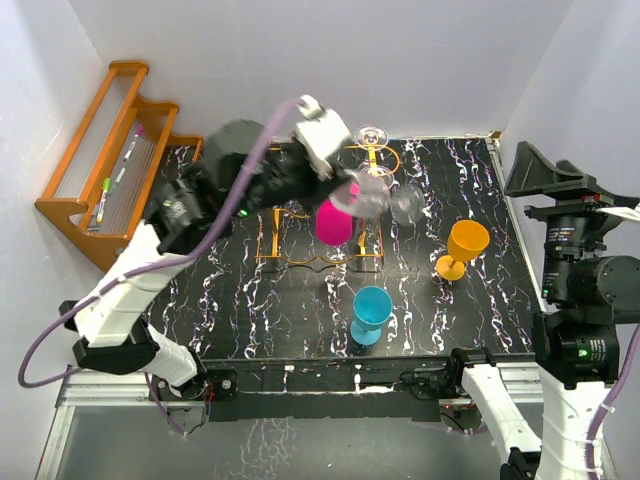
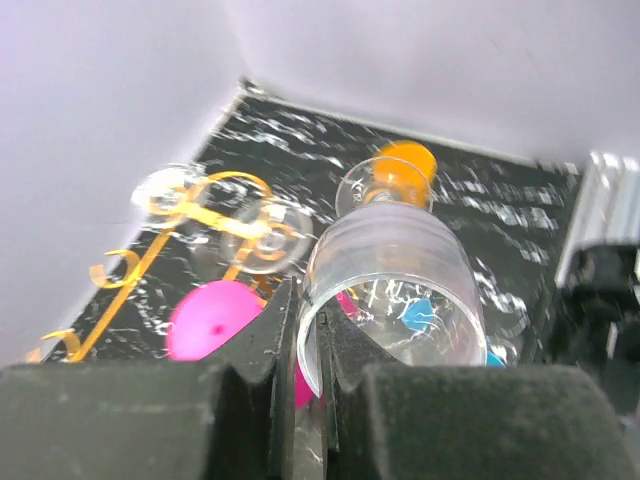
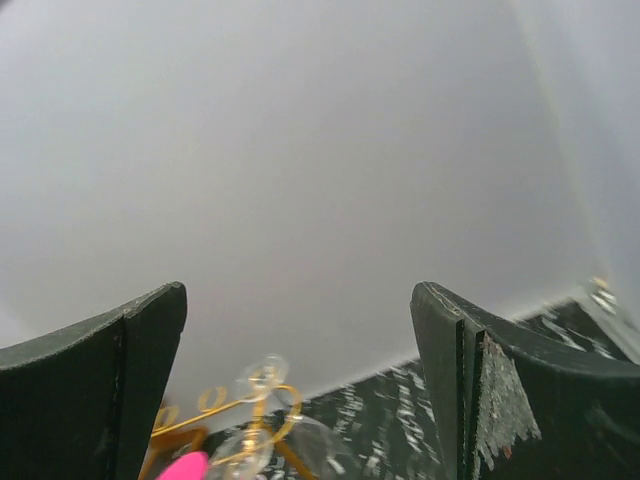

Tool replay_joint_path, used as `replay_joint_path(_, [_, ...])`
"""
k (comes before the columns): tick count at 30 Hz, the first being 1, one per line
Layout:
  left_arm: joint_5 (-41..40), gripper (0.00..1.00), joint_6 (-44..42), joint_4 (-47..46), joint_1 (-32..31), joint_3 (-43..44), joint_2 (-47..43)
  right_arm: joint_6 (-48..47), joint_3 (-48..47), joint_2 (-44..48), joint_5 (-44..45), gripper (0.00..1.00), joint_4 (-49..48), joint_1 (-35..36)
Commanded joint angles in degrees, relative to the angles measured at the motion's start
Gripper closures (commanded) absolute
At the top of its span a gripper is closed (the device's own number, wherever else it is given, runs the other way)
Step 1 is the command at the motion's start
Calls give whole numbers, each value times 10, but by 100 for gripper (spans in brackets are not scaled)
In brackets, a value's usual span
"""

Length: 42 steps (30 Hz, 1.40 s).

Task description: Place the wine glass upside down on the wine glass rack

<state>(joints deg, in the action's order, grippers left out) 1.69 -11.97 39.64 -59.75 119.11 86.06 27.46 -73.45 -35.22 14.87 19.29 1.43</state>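
My left gripper [image 2: 310, 305] is shut on the rim of a clear wine glass [image 2: 395, 280], one finger inside the bowl and one outside. In the top view the gripper [image 1: 348, 180] holds this glass [image 1: 390, 198] tilted in the air over the right end of the orange-gold wire rack [image 1: 318, 238]. A pink glass [image 1: 334, 221] hangs on the rack, also seen in the left wrist view [image 2: 208, 320]. A clear glass foot [image 1: 371, 135] sits on the rack's far end. My right gripper [image 3: 300, 290] is open and empty, raised at the right and facing the wall.
An orange glass [image 1: 465, 248] stands upright right of the rack. A blue glass [image 1: 371, 313] stands near the front edge. A brown wooden stepped rack [image 1: 105, 160] leans at the far left. White walls close in the table at the back and sides.
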Motion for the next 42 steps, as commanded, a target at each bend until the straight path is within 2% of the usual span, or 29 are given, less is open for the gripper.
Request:
replay_joint_path(1, [13,100,82,-70,99,50,-47,36,-28,-25,-269,2,-172,1])
replay_joint_path(3, [9,100,112,-82,135,66,-59,109,-15,-53,-431,2,-280,1])
replay_joint_path(5, [5,100,136,-101,159,64,-73,227,15,-80,-545,3,-430,0])
replay_joint_path(7, [-4,100,150,-130,171,44,-96,333,61,-91,-571,5,-593,0])
replay_joint_path(9, [-4,100,159,-170,178,8,-118,372,90,-89,-569,4,-697,0])
replay_joint_path(13, [3,100,187,-269,194,-69,-159,382,65,-107,-624,4,-688,0])
replay_joint_path(15, [3,100,182,-366,197,-141,-195,408,63,-121,-630,4,-698,0])
replay_joint_path(19, [27,100,128,-648,198,-330,-272,466,60,-152,-626,4,-736,0])
replay_joint_path(21, [46,100,112,-686,210,-349,-276,491,61,-163,-615,4,-757,0])
replay_joint_path(26, [70,100,150,-827,323,-441,-311,507,48,-188,-595,5,-726,19])
replay_joint_path(29, [102,100,168,-886,391,-499,-349,470,39,-197,-573,6,-649,49])
replay_joint_path(32, [122,100,158,-923,431,-537,-381,396,25,-209,-517,8,-543,126])
replay_joint_path(35, [168,100,117,-960,447,-566,-412,321,9,-234,-416,9,-461,241])
replay_joint_path(40, [216,100,56,-994,460,-619,-452,249,3,-284,-254,11,-464,422])
replay_joint_path(42, [244,100,15,-1014,461,-648,-468,224,-2,-309,-201,13,-488,474])
